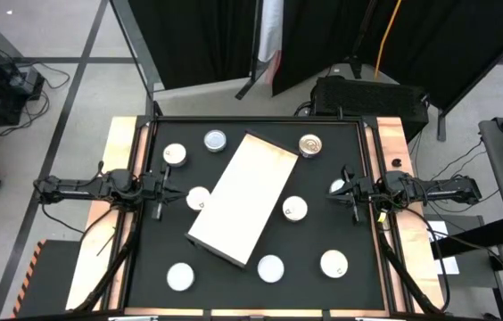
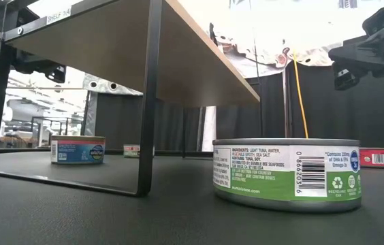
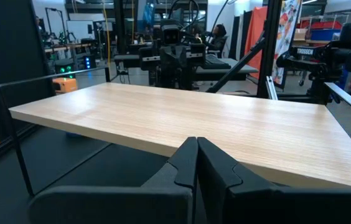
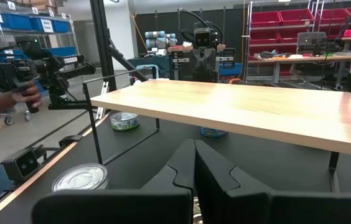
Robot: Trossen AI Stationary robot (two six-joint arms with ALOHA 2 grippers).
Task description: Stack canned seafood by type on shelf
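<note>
Black tabletop (image 1: 260, 152) fills my workspace. Nearest the low camera, a green-labelled tuna tin (image 2: 286, 173) sits on it. My left gripper (image 1: 164, 185) and right gripper (image 1: 344, 189) hover at opposite edges, both closed and empty, likely waiting to start. Between them the shelf (image 1: 244, 195) stands diagonally, nothing on top. Tins (image 1: 295, 209) lie scattered around it; farthest is the golden-topped tin (image 1: 310, 144).

Two dark jointed arms, black angular left gripper (image 3: 195, 163) and right gripper (image 4: 194, 163), possibly thin black cabling
</note>
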